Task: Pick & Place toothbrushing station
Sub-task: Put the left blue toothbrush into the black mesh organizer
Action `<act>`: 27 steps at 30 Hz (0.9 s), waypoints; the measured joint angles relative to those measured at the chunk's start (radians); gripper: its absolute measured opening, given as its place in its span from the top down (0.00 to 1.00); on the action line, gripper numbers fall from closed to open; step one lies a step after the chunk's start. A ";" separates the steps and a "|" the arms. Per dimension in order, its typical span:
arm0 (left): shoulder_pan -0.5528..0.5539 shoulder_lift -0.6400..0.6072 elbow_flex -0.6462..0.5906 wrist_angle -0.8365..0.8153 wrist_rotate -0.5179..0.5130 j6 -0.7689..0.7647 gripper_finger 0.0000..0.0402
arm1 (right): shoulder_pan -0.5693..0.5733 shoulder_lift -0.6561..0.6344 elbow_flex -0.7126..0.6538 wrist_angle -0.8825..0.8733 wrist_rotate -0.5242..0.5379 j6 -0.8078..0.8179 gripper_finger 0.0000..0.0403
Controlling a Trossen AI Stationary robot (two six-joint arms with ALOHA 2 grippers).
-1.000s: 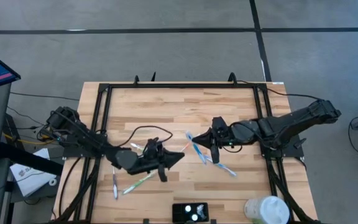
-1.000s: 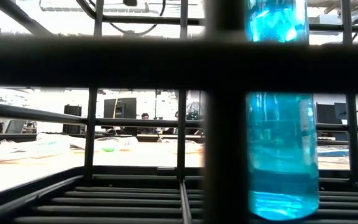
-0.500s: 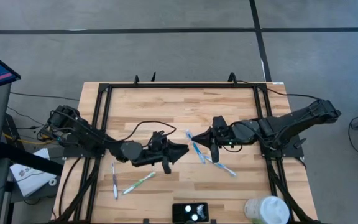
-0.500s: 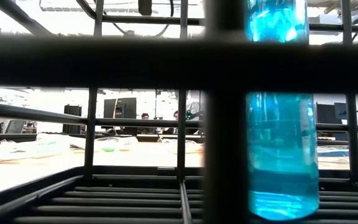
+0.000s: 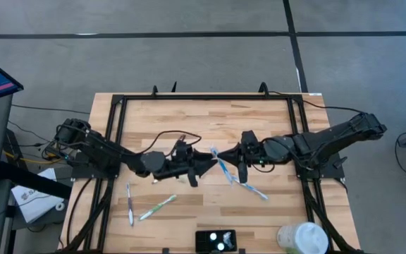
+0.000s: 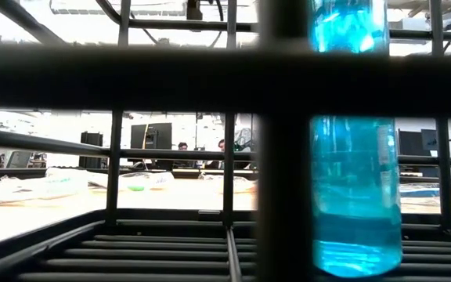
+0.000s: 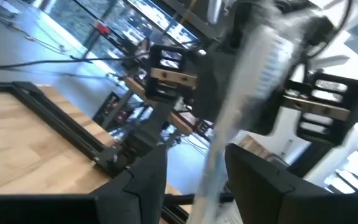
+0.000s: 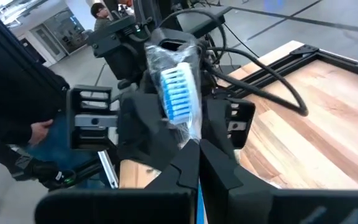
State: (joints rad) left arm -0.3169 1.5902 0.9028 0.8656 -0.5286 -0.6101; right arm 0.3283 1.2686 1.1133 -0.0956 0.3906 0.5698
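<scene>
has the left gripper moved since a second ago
Yes. In the high view the left gripper has swung away from the green toothbrush near the table's front edge, toward the middle, up to the right gripper and its blue toothbrush.

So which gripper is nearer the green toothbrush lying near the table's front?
Left. The left gripper is at the table's middle, just behind the green toothbrush; the right gripper is farther to its right, holding a blue toothbrush.
</scene>
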 joint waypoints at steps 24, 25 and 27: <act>0.058 0.000 0.074 -0.007 0.159 0.098 0.60 | -0.018 0.000 0.000 0.003 0.008 0.007 1.00; 0.061 0.000 0.080 -0.022 0.169 0.097 0.60 | -0.020 0.000 0.000 0.002 0.007 0.007 1.00; 0.062 0.000 0.081 -0.045 0.170 0.085 0.60 | -0.022 0.000 0.000 -0.006 0.006 0.007 1.00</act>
State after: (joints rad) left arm -0.2554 1.5904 0.9840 0.8206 -0.3587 -0.5250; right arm 0.3066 1.2690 1.1130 -0.1018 0.3964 0.5770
